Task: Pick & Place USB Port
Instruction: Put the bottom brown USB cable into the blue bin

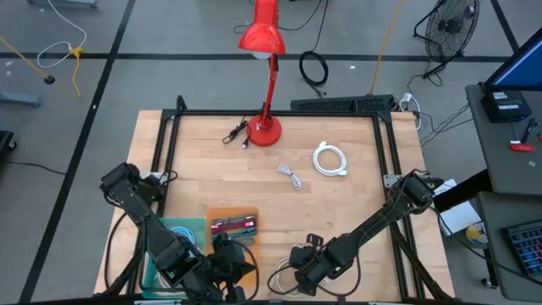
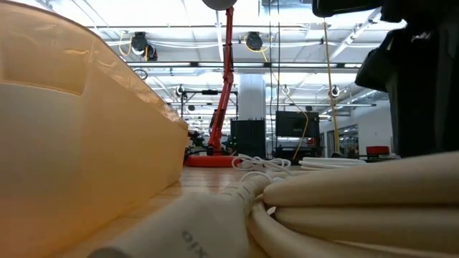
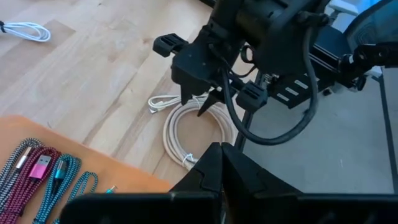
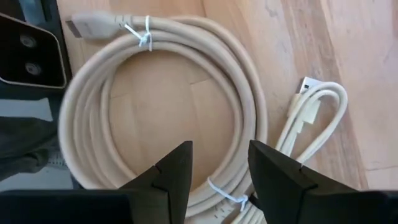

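Hovering my right gripper (image 4: pixel 219 180), fingers parted, over the coiled cream USB cable (image 4: pixel 163 109); risk: snagging one loop only.

You are looking at a light wooden table (image 1: pixel 212 178) in a black metal frame. A red desk lamp (image 1: pixel 264 127) stands near its far edge, a small black cable (image 1: pixel 235 134) beside it. A coiled white cable (image 1: pixel 330 158) and small grey cable (image 1: pixel 290 176) lie mid-table. An orange tray (image 1: pixel 233 222), teal bin (image 1: pixel 179 230) and cream coiled cable (image 4: pixel 168 106) sit along the near edge.
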### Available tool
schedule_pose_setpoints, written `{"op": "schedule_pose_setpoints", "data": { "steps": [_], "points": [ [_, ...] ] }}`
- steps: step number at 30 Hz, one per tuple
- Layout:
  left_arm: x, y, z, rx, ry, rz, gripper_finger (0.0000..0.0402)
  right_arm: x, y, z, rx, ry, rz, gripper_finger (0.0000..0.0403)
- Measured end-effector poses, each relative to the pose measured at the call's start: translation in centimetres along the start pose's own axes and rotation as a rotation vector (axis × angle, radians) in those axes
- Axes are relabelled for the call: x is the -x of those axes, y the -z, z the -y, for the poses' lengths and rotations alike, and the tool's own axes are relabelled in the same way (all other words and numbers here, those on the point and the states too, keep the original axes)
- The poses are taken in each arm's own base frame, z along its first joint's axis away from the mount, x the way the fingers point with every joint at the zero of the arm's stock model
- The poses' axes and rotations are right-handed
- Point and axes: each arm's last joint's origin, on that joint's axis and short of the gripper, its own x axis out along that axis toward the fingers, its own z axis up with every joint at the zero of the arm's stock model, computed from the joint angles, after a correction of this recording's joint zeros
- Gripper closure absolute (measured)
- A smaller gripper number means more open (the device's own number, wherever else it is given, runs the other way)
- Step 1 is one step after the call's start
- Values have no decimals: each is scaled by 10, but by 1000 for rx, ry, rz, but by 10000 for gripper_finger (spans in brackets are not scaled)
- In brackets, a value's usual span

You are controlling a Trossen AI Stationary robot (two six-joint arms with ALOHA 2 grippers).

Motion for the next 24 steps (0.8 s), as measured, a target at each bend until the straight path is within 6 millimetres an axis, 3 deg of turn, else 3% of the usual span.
{"op": "schedule_pose_setpoints", "data": {
  "steps": [13,22,24],
  "points": [
    [0,0,0,-2,-3,-2,396,-20,16,22,-105,42,-25,265],
    [0,0,-1,-6,-4,-3,396,-20,17,24,-139,33,-45,372],
    [0,0,-1,-10,-4,-3,396,-19,17,24,-149,27,-48,376]
  ]
}}
